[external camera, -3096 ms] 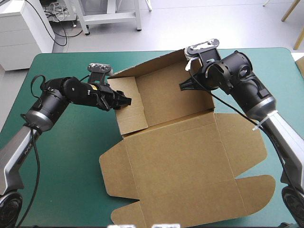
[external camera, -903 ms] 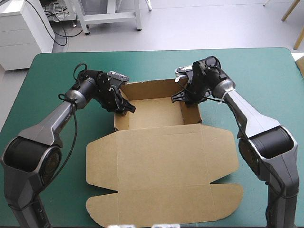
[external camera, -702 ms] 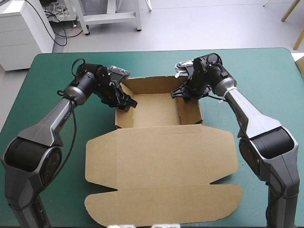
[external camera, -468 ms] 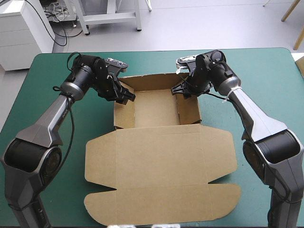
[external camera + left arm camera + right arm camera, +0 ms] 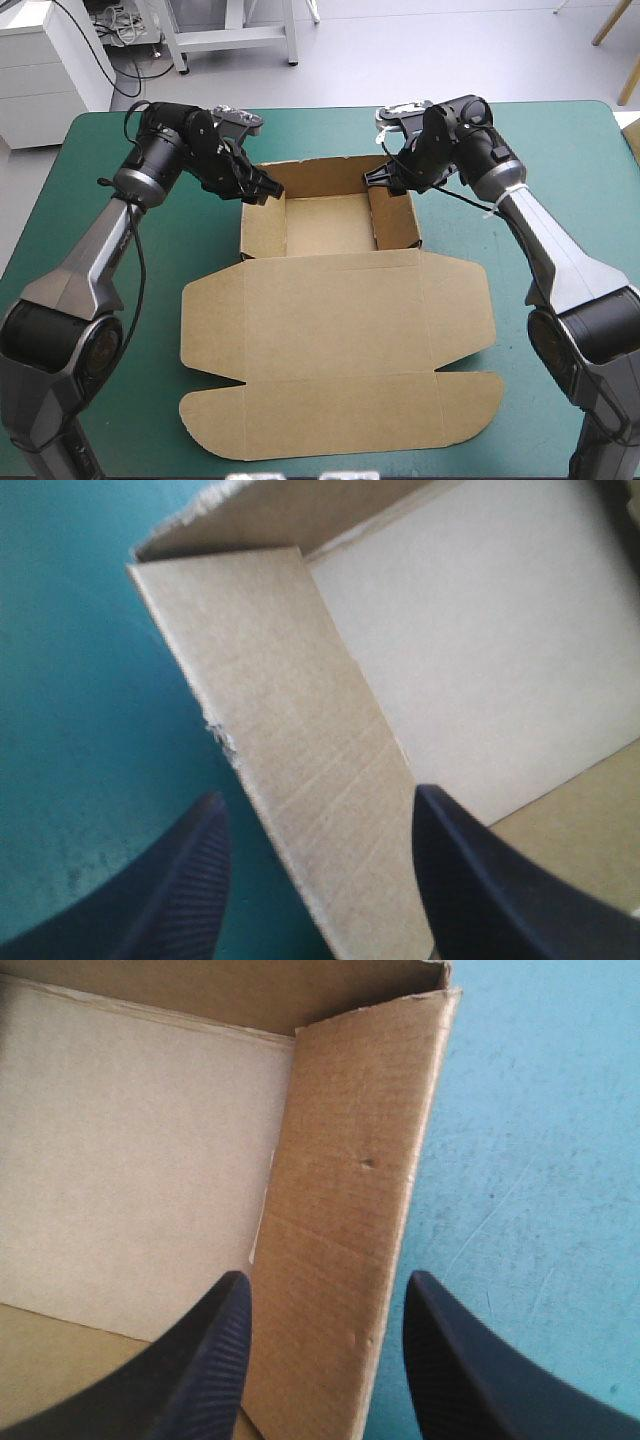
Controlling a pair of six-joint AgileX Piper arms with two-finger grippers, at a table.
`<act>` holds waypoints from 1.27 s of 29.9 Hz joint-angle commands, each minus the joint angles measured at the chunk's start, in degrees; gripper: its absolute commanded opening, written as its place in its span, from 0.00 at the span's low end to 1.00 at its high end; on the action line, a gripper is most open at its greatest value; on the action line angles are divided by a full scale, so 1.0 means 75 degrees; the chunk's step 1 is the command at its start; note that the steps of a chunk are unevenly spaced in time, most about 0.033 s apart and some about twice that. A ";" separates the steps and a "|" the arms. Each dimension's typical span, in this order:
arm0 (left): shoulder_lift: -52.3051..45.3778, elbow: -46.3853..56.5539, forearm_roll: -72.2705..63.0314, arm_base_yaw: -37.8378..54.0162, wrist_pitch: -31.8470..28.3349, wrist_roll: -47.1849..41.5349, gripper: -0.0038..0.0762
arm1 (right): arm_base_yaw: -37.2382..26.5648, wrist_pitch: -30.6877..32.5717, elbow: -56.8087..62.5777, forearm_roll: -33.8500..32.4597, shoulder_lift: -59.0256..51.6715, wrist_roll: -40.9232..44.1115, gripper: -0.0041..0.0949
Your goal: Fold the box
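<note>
The box [image 5: 335,300] sits on the bench [image 5: 560,160], tray [image 5: 328,225] toward its far edge, lid [image 5: 340,410] flat; left end effector [image 5: 263,190] and right end effector [image 5: 384,180] stand open astride its side walls, gripping nothing, so those walls may spring outward.

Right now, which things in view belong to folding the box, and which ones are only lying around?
Belonging to the job: box, open tray with lid flat; left gripper and right gripper, each open over a side wall.
Not part of it: teal-green cover.
</note>
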 commanded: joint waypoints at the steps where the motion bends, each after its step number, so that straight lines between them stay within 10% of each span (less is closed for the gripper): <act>1: -0.0949 -0.0616 -0.0160 -0.0059 0.0242 -0.0056 0.54 | 0.0002 -0.0172 -0.0253 0.0036 -0.0824 -0.0011 0.49; 16: -0.3509 -0.0346 0.0181 -0.0059 0.0242 0.0404 0.51 | 0.0002 -0.0172 -0.0253 -0.0123 -0.2166 0.0076 0.49; 24: -0.5076 0.2468 0.0181 -0.0059 -0.0315 0.0972 0.04 | 0.0002 -0.0172 -0.0253 -0.0518 -0.1802 0.0038 0.49; 38: -0.9385 0.8534 0.0122 -0.0059 -0.3025 0.0761 0.04 | 0.0002 -0.0172 -0.0253 -0.0747 -0.0138 0.0108 0.49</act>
